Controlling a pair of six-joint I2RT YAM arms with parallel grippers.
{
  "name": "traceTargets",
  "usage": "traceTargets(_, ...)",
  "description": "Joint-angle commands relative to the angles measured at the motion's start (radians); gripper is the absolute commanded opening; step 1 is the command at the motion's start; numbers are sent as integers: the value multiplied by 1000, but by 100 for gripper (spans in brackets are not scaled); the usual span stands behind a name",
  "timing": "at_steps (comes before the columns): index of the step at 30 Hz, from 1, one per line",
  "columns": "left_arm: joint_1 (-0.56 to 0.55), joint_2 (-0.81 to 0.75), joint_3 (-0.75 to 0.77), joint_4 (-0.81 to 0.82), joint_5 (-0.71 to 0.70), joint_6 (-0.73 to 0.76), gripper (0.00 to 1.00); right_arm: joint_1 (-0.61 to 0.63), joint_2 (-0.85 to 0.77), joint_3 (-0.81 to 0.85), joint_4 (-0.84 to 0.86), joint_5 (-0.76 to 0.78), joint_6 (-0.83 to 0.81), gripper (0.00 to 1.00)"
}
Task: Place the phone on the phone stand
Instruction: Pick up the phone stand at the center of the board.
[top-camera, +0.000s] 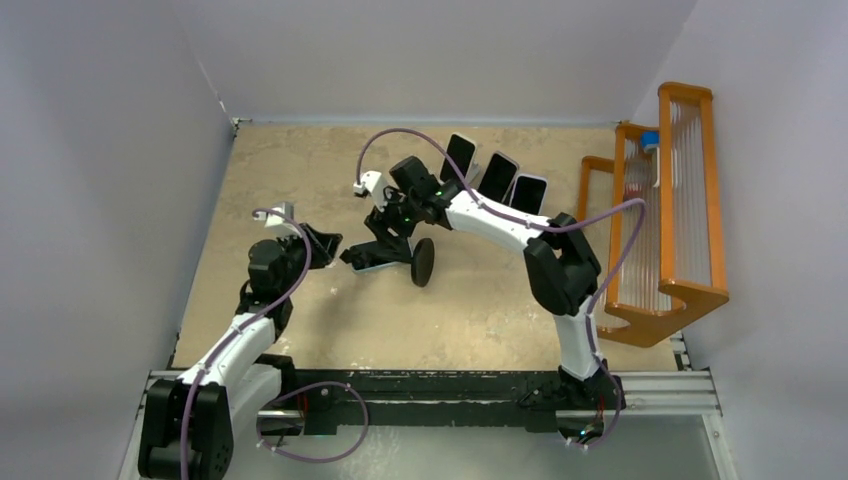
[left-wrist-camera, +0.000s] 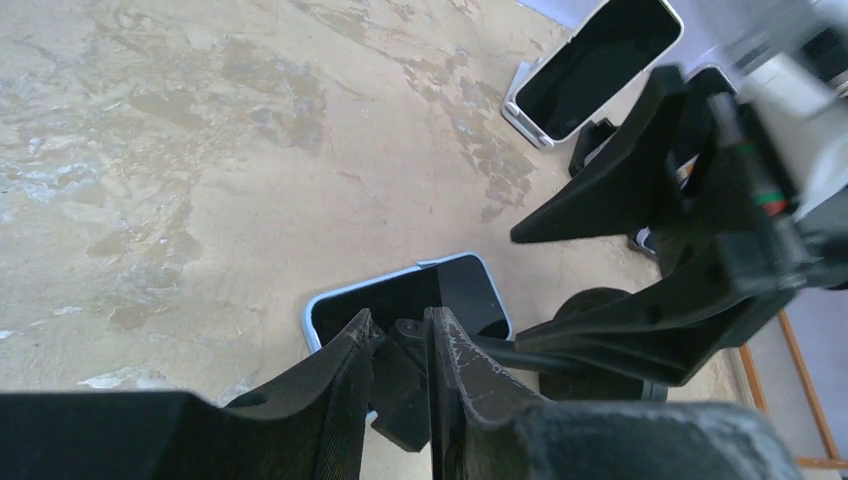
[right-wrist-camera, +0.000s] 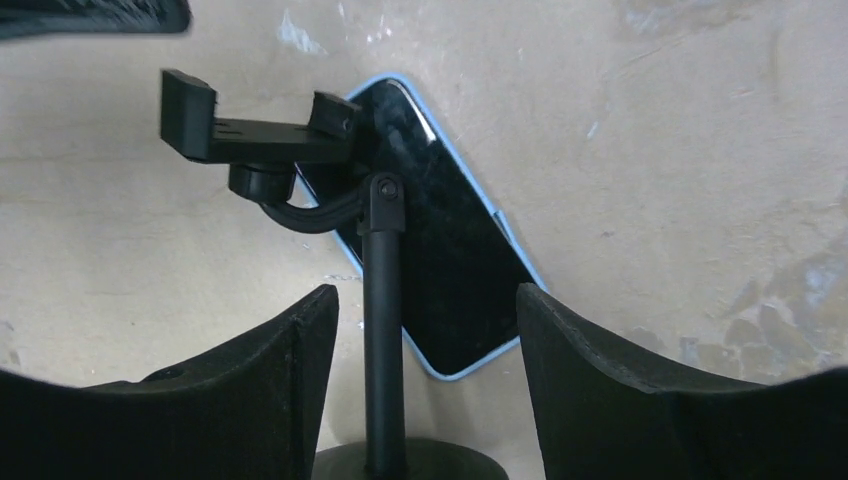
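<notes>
The phone, black with a light-blue case, lies flat on the table, screen up. The black phone stand is tipped, its pole reaching across the phone to the clamp head. My right gripper is open, one finger on each side of the pole and clear of it. My left gripper sits at the clamp end with its jaws a narrow gap apart. The clamp shows through that gap, but no finger grips it in the right wrist view.
Three more phones stand propped on stands at the back. An orange wire rack stands along the right wall. Grey walls close in the table on the left, back and right.
</notes>
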Motion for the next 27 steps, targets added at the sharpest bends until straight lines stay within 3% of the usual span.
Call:
traceTargets(1,23,-6,-18,37,3,-30,24,27,62,105,-146,29,-68,67)
traceTargets(5,26,-3,-30,51,15,-32,24,28,139,185,-239,2,-81,64)
traceTargets(13,30,-45,-56,43,11,-31,24,39,179,170,-278,-53,-77,60)
traceTargets(18,33,-81,-84,27,-8,-33,25,51,216,177,-314,-72,-69,38)
traceTargets(22,36,-110,-98,13,-24,-28,25,59,240,179,-335,-105,-74,26)
traceTargets(25,39,-130,-101,4,-33,-25,25,59,208,147,-305,-141,-64,0)
traceTargets(27,40,-155,-99,-4,-37,-26,25,58,148,89,-232,-137,-43,0)
